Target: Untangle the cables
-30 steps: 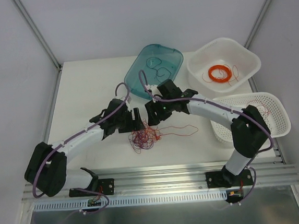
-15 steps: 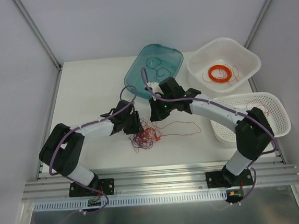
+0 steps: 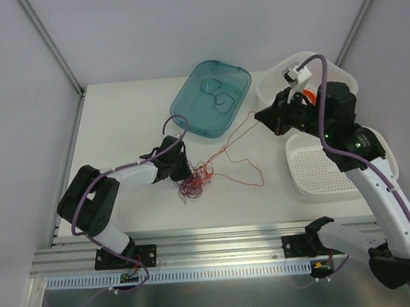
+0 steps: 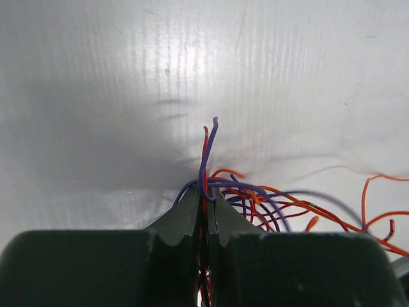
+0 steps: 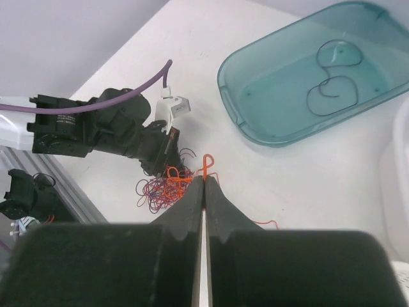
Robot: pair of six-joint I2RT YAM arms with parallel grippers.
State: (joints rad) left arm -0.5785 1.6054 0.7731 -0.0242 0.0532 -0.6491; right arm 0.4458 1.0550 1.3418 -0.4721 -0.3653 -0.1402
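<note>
The cables (image 3: pixel 195 179) lie as a small wad of red, orange and dark purple wires on the white table, left of the middle. My left gripper (image 3: pixel 182 168) is low at the wad's left edge and shut on a few red and purple strands (image 4: pixel 206 167). My right gripper (image 3: pixel 261 116) is raised to the right, near the white tub. It is shut on one orange wire (image 3: pixel 234 138) that stretches down to the wad. In the right wrist view the wire's looped end (image 5: pixel 206 161) sticks out past the closed fingertips, with the wad (image 5: pixel 160 188) far below.
A teal tub (image 3: pixel 186 105) at the back holds two dark wire loops (image 3: pixel 218 98). A white tub (image 3: pixel 273 75) stands at the back right, partly behind my right arm. A white slotted basket (image 3: pixel 314 165) sits at the right edge. An aluminium rail (image 3: pixel 213 250) runs along the near edge.
Both grippers have shut on wires. My right arm has risen and swung right, drawing an orange wire out of the wad. My left arm has folded lower and stays at the wad.
</note>
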